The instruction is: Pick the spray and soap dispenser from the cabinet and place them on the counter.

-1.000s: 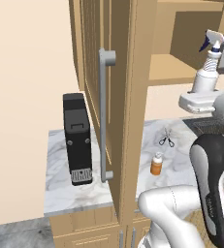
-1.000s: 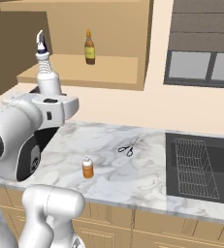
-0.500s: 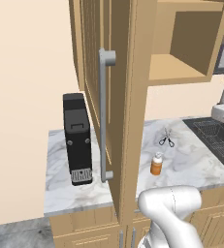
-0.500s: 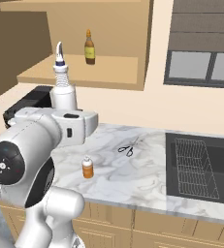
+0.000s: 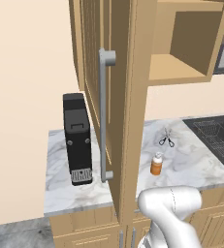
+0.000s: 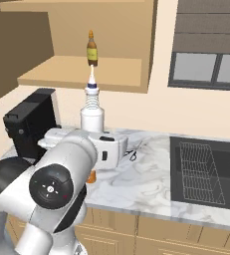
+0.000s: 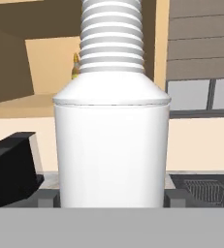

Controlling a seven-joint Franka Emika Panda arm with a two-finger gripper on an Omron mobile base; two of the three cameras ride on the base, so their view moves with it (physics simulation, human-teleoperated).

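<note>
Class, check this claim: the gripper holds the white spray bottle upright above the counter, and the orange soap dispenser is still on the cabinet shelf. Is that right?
One detail is wrong. The soap dispenser is not on the cabinet shelf; the left base view shows it standing on the counter, near the scissors. The rest holds: the gripper holds the spray upright above the counter.

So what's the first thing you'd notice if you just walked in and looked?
Probably the spray, a big white bottle held upright in the gripper, up above the counter. Next, the little orange soap dispenser standing on the marble near the small scissors. And the cabinet door hanging wide open beside a black machine.
</note>
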